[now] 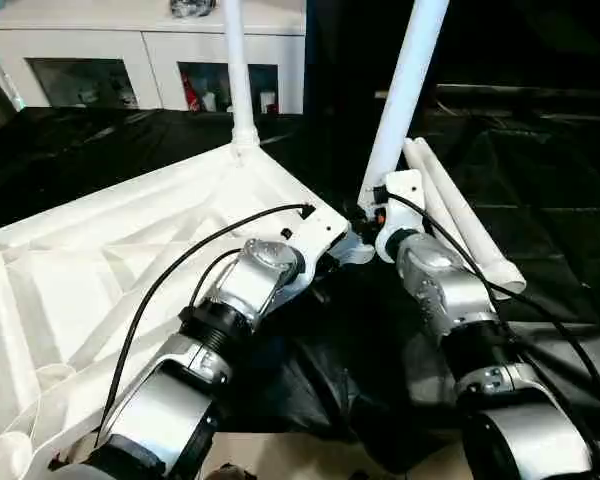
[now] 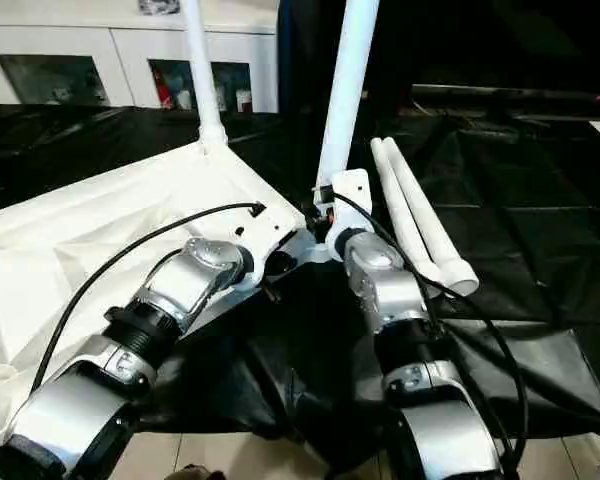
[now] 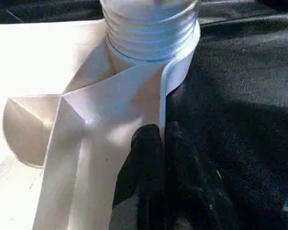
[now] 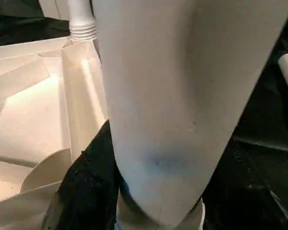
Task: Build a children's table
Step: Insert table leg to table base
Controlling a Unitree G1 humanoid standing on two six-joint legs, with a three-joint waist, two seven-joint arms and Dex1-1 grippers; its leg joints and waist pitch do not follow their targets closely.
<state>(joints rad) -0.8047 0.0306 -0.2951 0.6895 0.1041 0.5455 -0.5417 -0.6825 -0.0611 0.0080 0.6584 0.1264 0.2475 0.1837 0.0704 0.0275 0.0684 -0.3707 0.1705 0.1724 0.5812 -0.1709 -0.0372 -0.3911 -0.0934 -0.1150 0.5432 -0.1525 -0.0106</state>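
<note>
The left end effector [image 3: 158, 143] is pinched together on the tabletop [image 1: 100, 290] rim, upturned on the counter [image 2: 520, 230]. The right end effector [image 4: 134, 191] clamps the leg [image 1: 405, 95] at the corner socket; keep it aligned with the socket while seating. Two spare legs [image 2: 420, 220] lie alongside.

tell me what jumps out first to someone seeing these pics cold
The upside-down white tabletop on the black-draped work table, with one leg standing in its far corner socket. Next, the right gripper holds a second leg at the near corner, while the shut left gripper pinches the tabletop's rim beside it. Two spare legs lie to the right.
</note>
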